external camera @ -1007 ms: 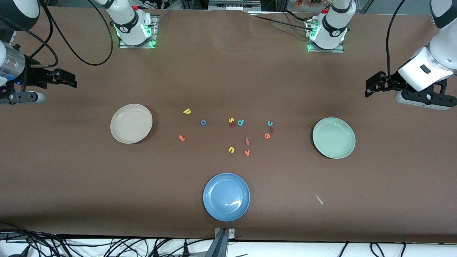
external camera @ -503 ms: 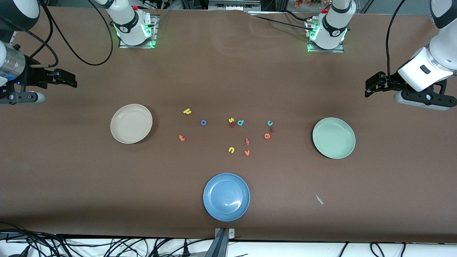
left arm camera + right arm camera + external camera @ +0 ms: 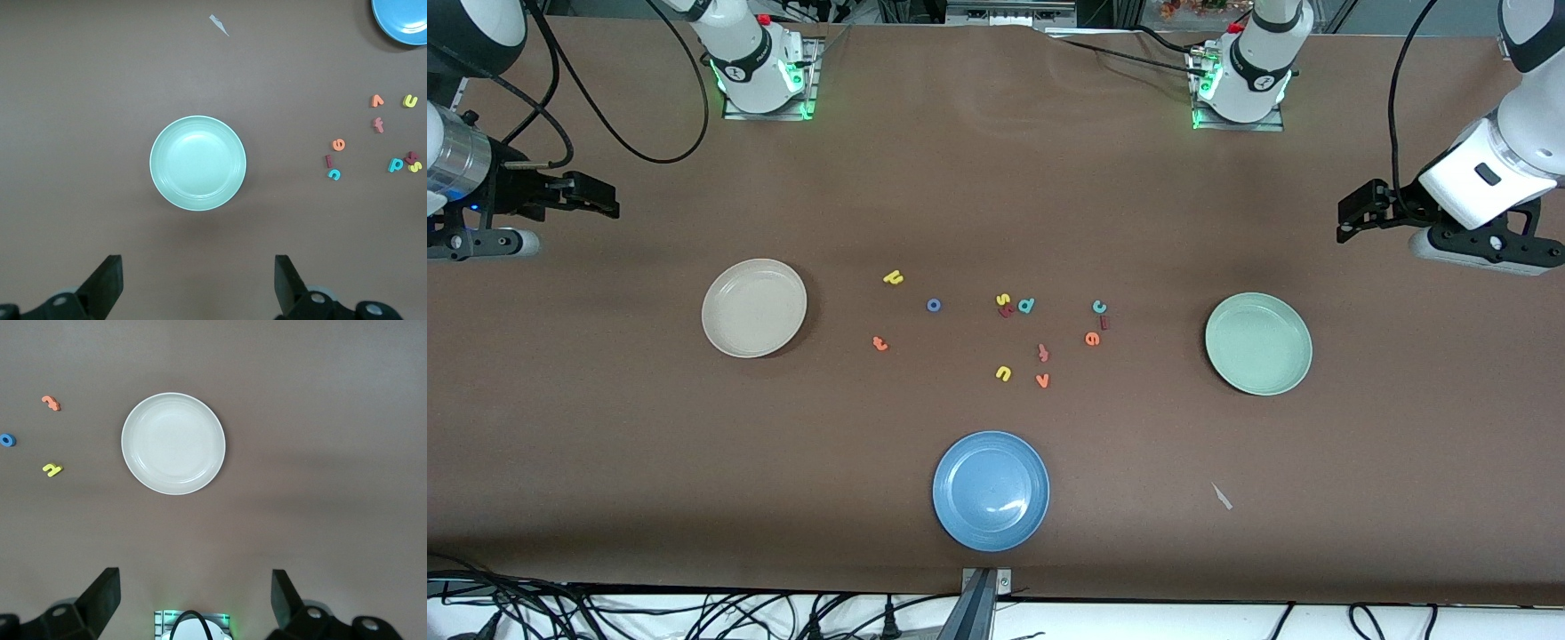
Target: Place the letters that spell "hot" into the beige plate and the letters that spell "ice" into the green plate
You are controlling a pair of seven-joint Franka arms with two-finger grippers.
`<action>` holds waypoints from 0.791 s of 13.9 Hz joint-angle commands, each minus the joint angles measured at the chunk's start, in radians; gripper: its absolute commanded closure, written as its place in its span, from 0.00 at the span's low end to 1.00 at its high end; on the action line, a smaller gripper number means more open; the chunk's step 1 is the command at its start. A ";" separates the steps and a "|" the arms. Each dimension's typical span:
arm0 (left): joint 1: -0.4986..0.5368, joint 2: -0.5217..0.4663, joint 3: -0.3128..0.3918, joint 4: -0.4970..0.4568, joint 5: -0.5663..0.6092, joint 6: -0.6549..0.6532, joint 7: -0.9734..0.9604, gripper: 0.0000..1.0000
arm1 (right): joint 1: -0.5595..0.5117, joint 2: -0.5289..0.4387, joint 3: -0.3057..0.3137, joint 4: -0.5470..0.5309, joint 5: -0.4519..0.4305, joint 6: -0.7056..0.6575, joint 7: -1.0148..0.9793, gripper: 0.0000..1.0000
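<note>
In the front view, the blue plate [image 3: 991, 491] is taken as the landmark; it sits close to the camera edge of the brown table [image 3: 996, 178]. The beige plate [image 3: 754, 308] is seen farther from the camera than the blue plate, toward the right arm's end, and the green plate [image 3: 1258, 343] likewise toward the left arm's end. Both are bare. Between them, farther from the camera than the blue plate, the letters are scattered: the yellow h [image 3: 893, 278], blue o [image 3: 933, 305] and orange t [image 3: 879, 343] toward the beige plate; the teal c [image 3: 1100, 307], dark red i [image 3: 1104, 323] and orange e [image 3: 1092, 339] toward the green plate. The right gripper [image 3: 600, 197] is held above the table at its arm's end, and the left gripper [image 3: 1347, 218] at the other end; both arms wait.

In the left wrist view, the left gripper [image 3: 198, 283] is shown with fingers spread wide, nothing between them, above the green plate [image 3: 197, 163]. The c [image 3: 333, 174], i [image 3: 328, 161] and e [image 3: 339, 145] lie to the right of that plate.

In the right wrist view, the right gripper [image 3: 193, 600] is likewise spread and empty above the beige plate [image 3: 173, 443], with the t [image 3: 51, 403], o [image 3: 7, 440] and h [image 3: 52, 469] beside it.
</note>
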 commanded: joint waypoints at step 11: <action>0.000 0.018 -0.005 0.033 0.006 -0.031 -0.014 0.00 | 0.002 0.007 -0.003 0.019 0.010 -0.011 0.006 0.00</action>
